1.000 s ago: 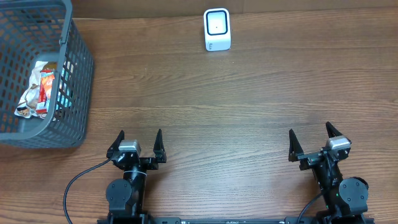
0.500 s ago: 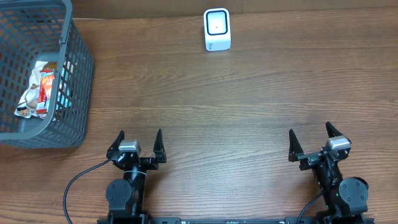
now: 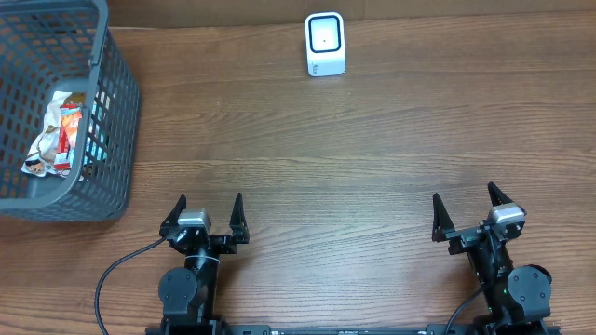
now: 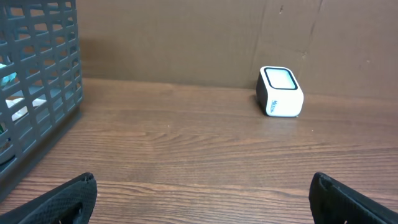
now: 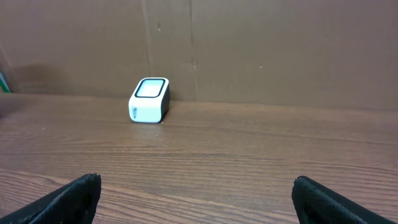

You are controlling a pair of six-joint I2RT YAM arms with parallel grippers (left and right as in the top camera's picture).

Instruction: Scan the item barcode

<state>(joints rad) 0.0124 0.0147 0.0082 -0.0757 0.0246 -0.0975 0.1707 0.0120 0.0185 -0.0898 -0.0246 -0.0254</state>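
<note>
While both arms sit at the near edge of the wooden table [image 3: 354, 149], neither holds anything. Left gripper [image 3: 209, 203] is toward the near-left corner, jaws spread wide apart and empty, tips pointing at the far edge. Right gripper [image 3: 465, 195] is toward the near-right corner, same pose, jaws also wide apart and empty. They are well apart from each other, bare wood between. A black cable [image 3: 116, 274] loops off the left arm's base at the near edge.

A grey slatted basket [image 3: 121, 130] fills the far-left corner. Inside it lies a crumpled snack packet [image 3: 58, 135], white with red and orange print, against the basket's near-right side. Barcode not readable. Something teal [image 3: 98, 140] sits just beside the packet, toward the right wall; can't tell what it is.

A white scanner [image 3: 325, 44] stands at the far edge, about mid-width, its dark-framed window seen from above. It is well apart from the basket and from both grippers.

Left wrist view: black fingertips in the bottom corners, basket wall at the left, scanner ahead to the right, close to a brown back wall [image 4: 186, 37]. Right wrist view: fingertips in the bottom corners, scanner ahead to the left.
</note>
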